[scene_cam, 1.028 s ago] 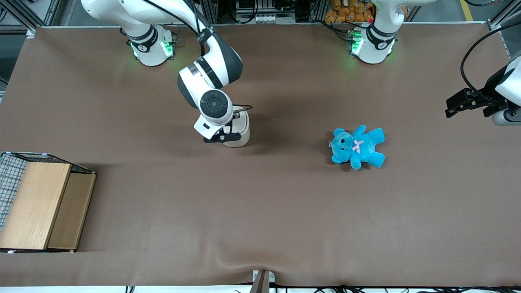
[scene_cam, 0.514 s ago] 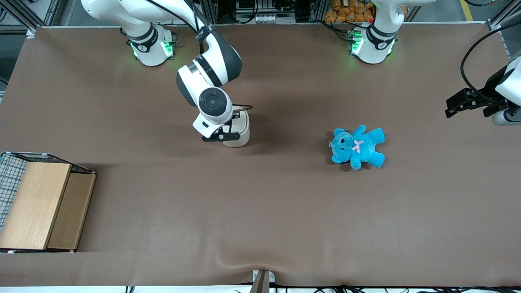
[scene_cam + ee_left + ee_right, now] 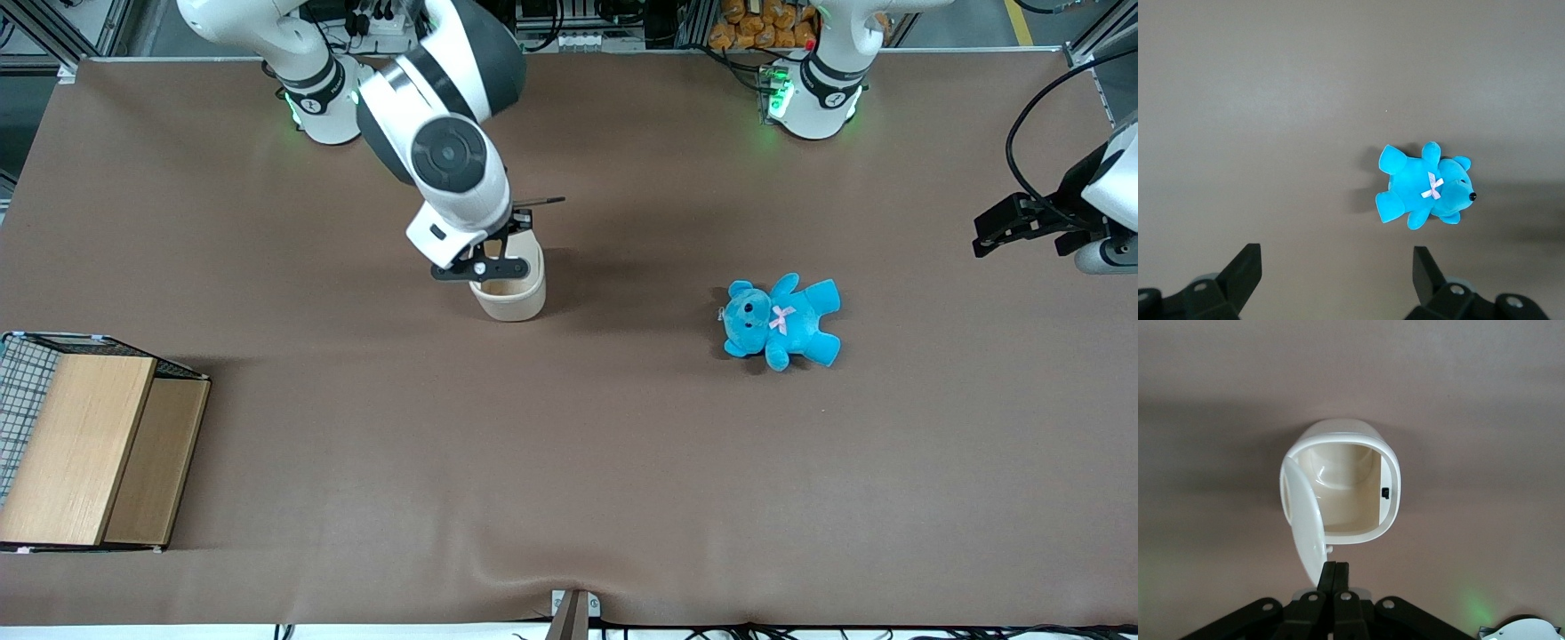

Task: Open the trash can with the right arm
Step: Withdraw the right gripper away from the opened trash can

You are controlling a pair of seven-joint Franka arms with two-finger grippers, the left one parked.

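Hand (image 3: 484, 264) of the right arm (image 3: 449, 160) hangs just above the can (image 3: 510, 298), over the rim edge farther from the front camera, fingers pressed together. Can stands upright on the worktop (image 3: 569, 462), mouth facing up, well apart from the bear (image 3: 781, 321), which lies toward the parked arm's end.

Parked wrist view: only the bear (image 3: 1425, 187) on the worktop.

Right wrist view: closed fingers (image 3: 1335, 577) touch the lower edge of the lid (image 3: 1301, 520), which stands swung up on its hinge side, the cavity (image 3: 1345, 487) bare (opening looks nearly done). Any further swing would pivot about that hinged side.
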